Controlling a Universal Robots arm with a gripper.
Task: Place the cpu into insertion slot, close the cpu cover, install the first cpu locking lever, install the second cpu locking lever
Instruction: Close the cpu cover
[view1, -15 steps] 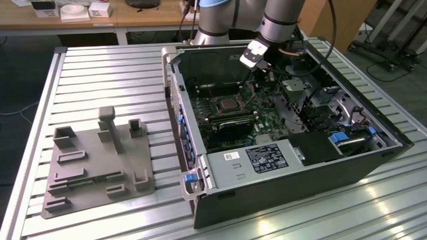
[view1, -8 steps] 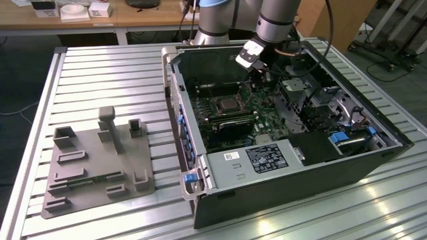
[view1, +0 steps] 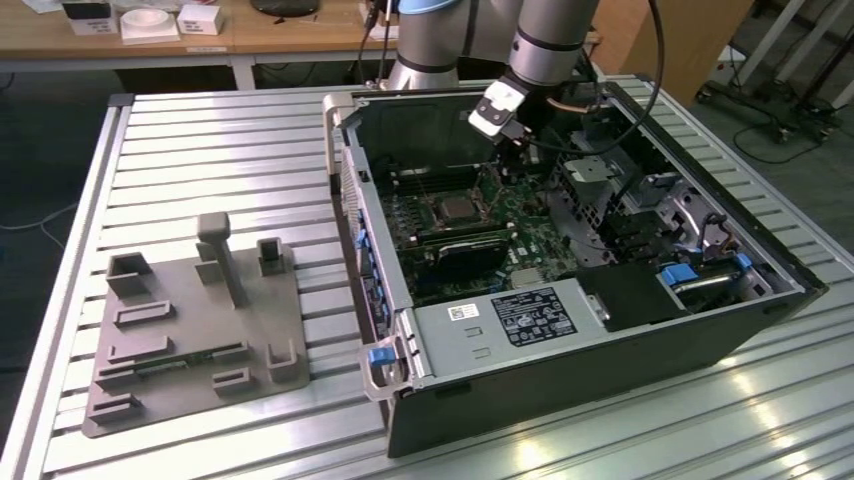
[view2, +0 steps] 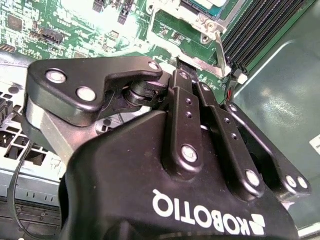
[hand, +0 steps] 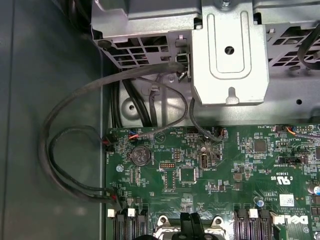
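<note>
Gripper (hand: 190, 227) low over motherboard (hand: 210, 165) inside open computer case (view1: 534, 385), just beside insertion slot (view1: 454, 208); jaws look pressed together, nothing visible between them.

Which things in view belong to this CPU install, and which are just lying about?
Job:
- insertion slot
- locking lever beside it
- tool over the motherboard

Lying about:
- grey fixture block on the table
- black cables
- metal bracket
- white boxes on the desk
</note>
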